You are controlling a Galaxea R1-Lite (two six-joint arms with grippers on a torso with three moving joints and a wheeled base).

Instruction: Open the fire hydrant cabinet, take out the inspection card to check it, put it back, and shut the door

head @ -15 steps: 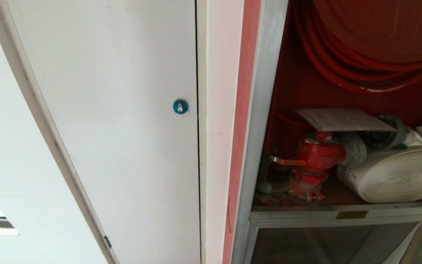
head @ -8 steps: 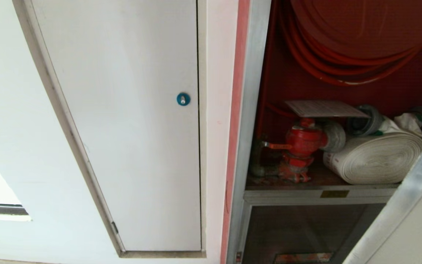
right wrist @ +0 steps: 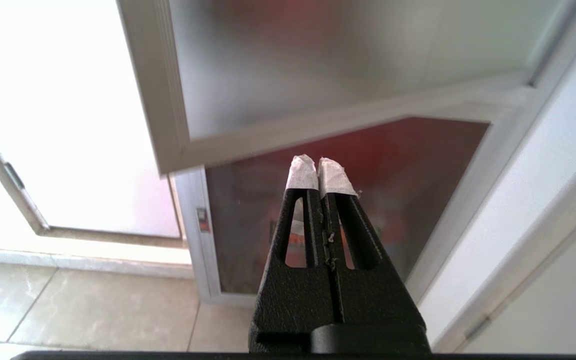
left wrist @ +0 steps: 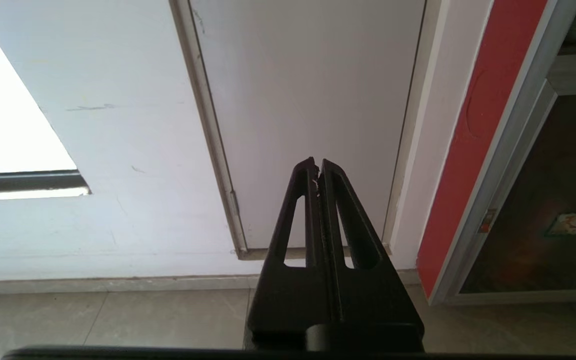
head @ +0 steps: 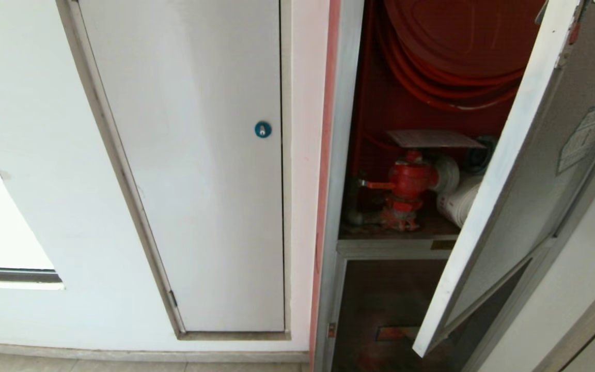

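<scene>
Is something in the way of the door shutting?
Nothing visible is. The door hangs open in front of the fire hydrant cabinet, and the inspection card lies inside on the red valve. Both end effectors, left and right, sit low, apart from the door.

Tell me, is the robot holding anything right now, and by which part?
Nothing is held. The left gripper and right gripper are both shut on nothing. The card lies atop the valve inside the cabinet.

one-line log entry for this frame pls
door: ajar | inspection card: on red valve | left pincer: shut, empty | right pincer: shut, empty
</scene>
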